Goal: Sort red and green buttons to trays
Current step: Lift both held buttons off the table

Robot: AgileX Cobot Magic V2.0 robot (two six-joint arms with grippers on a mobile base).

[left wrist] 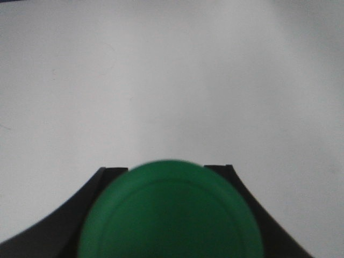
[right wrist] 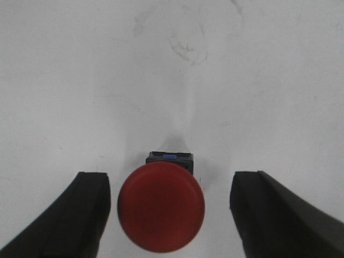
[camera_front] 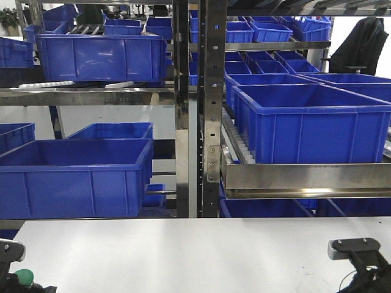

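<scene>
— Entry one, left side?
— Left fingers [left wrist: 59,231]: being shown closed in on the green button [left wrist: 171,215], one finger at each side. The contact itself is being hidden by the blurred cap. In the front view the same button is being glimpsed in the lower left corner.

— Entry two, middle?
— White counter [camera_front: 183,256]: being viewed from the front. Behind it, blue crates [camera_front: 76,177] are being carried on metal racks [camera_front: 208,122].

— Entry three, right side?
— Red button [right wrist: 161,207]: being shown resting on the counter, cap toward the wrist camera, dark base just behind the cap. Right fingers [right wrist: 279,215]: being held wide apart, one at each side of the button, neither touching it.
</scene>
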